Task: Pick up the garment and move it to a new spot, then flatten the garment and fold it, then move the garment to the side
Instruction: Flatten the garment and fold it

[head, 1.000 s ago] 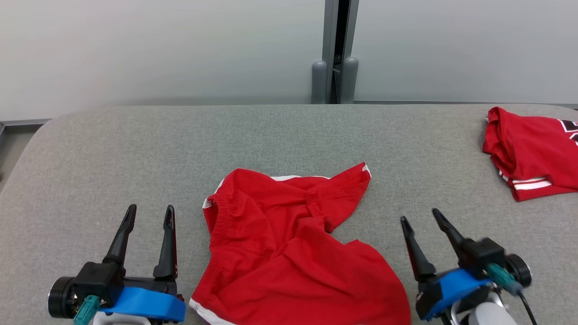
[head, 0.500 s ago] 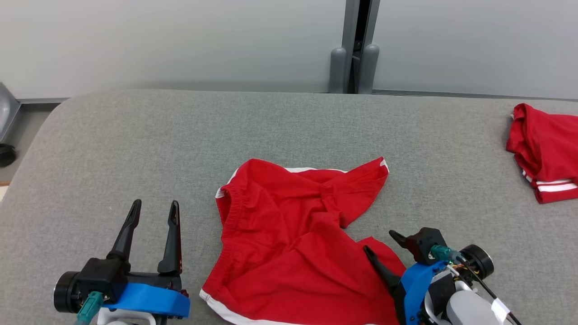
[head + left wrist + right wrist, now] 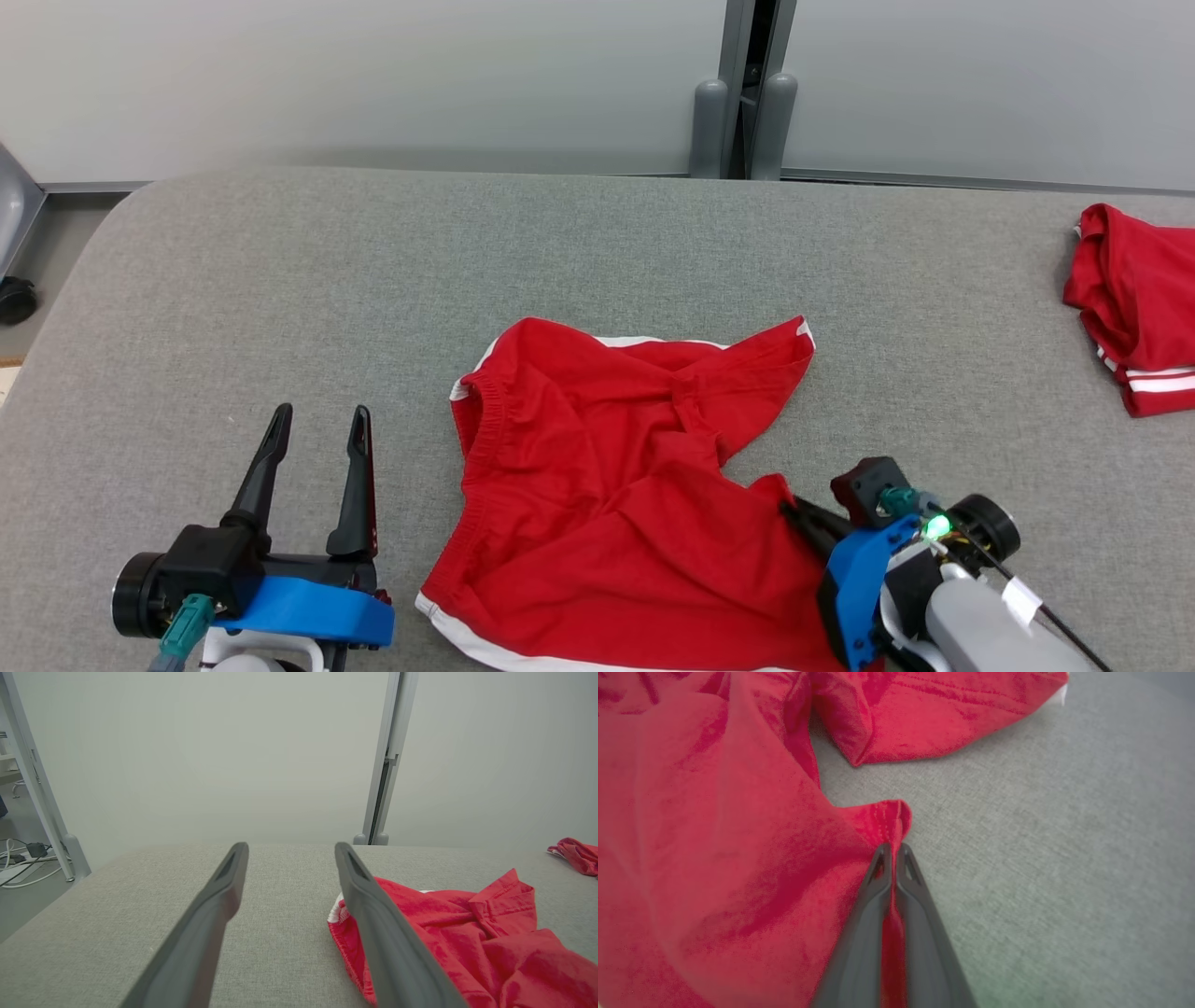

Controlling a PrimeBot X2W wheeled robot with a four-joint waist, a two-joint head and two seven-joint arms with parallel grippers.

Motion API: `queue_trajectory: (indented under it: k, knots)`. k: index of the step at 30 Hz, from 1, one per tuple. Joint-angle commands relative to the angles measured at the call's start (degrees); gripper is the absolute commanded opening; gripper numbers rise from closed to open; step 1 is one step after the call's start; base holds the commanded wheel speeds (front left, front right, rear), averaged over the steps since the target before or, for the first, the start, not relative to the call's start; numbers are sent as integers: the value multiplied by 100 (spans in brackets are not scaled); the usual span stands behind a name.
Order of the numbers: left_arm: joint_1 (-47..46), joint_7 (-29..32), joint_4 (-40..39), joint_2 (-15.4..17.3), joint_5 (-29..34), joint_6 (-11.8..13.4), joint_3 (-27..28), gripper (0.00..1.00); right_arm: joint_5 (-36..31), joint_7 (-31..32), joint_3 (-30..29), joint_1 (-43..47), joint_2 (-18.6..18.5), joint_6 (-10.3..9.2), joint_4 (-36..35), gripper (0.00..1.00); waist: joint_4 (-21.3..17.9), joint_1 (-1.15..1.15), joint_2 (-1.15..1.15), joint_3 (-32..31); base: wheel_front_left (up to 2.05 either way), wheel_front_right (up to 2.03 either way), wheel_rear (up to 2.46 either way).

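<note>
Crumpled at the counter's (image 3: 280, 280) centre, the garment (image 3: 597, 504), judged soft and light, is pinched at its four o'clock hem corner by the right gripper (image 3: 892, 847); the left gripper (image 3: 316, 422) is poised, fingers apart, at eight o'clock.

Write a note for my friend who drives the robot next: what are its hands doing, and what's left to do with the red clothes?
Right gripper: shut on the red shorts, pinching their right-side edge.
Left gripper: open, holding nothing, to the left of the shorts.
Shorts: crumpled in the middle of the grey table, not yet lifted. The other red garment lies at the far right.
Done: grip taken.
Left: lift, move, flatten, fold, set aside.
</note>
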Motion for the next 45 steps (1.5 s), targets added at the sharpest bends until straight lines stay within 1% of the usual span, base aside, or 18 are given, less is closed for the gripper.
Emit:
queue_trajectory:
  k: [1, 5, 7, 10, 14, 15, 16, 17, 20, 23, 25, 27, 29, 32, 34, 37, 40, 45]
  knots:
    - [-68, -23, 7, 10, 22, -13, 36, 100, 35, -38, 0, -157, -47, -4, 106, 0, -2, 0, 0, 8, 0, 0, 0]
    - [-92, -23, 19, -4, 39, -46, 33, 100, 194, -338, -385, -470, -58, -4, 384, 0, 17, 0, 0, 28, 0, 0, 0]
    - [-110, -23, 20, -10, 45, -47, 31, 100, 107, -556, -665, -662, -107, -4, 578, 0, 28, 0, 0, 31, 0, 0, 0]
    - [-103, -23, 25, -14, 47, -60, 24, 100, 82, -810, -1052, -864, -41, -4, 897, 0, 54, 0, 0, 31, 0, 0, 0]
    - [-102, -23, 34, -17, 51, -74, 12, 100, -67, -1057, -1315, -1060, 51, -4, 1331, 0, 77, 0, 0, 45, 0, 0, 0]
    - [-105, -23, 33, -17, 38, -75, -1, 100, -114, -1108, -1335, -1088, 79, -4, 1441, 27, 80, 0, 0, 49, 0, 0, 0]
    - [-109, -23, 31, -17, 17, -70, -17, 100, -168, -1215, -1378, -1137, 85, -4, 1527, 89, 82, 0, 0, 52, 0, 0, 0]
    - [-113, -23, 26, -17, -6, -57, -38, 100, -203, -1330, -1442, -1183, 88, -4, 1620, 100, 81, 0, 0, 55, 0, 0, 0]
    - [-110, -23, 12, -17, -44, -22, -80, 100, -348, -1687, -1653, -1267, 144, -4, 1837, 100, 57, 0, 0, 41, 0, 0, 0]
    - [-54, -23, 6, -17, -26, -11, -75, 100, -565, -1881, -1927, -1256, 226, -4, 1740, 100, -21, 0, 0, -15, 0, 0, 0]
    - [-8, -23, 11, -17, -6, -14, -57, 100, -719, -1907, -2220, -1169, 244, -4, 1287, 100, -88, 0, 0, -62, 0, 0, 0]
    - [22, -23, 5, -15, 3, -6, -27, 100, -945, -1903, -2645, -846, 307, -4, 592, 100, -158, 0, 0, -106, 0, 0, 0]
    - [50, -22, -5, -15, 21, -3, -6, 100, -1152, -1900, -3053, -469, 461, -4, -123, 100, -220, 0, 0, -149, 0, 0, 0]
    - [96, -23, 1, -15, 35, -24, 7, 100, -1432, -1903, -3439, 25, 664, -4, -1054, 100, -301, 0, 0, -203, 0, 0, 0]
    - [133, -23, -3, -15, 44, -24, 14, 100, -1549, -1903, -3593, 372, 774, -4, -1505, 100, -354, 0, 0, -230, 0, 0, 0]
    - [182, -23, -19, -15, 50, -17, 43, 100, -1635, -1902, -3694, 795, 911, -4, -2005, 100, -438, 0, 0, -269, 0, 0, 0]
    - [234, -22, -23, -15, 46, -24, 60, 100, -1584, -1902, -3730, 1125, 989, -4, -2382, 100, -500, 0, 0, -309, 0, 0, 0]
    - [338, -22, -44, -15, 47, -29, 98, 100, -1459, -1902, -3629, 1650, 1097, -4, -2758, 100, -576, 0, 0, -388, 0, 0, 0]
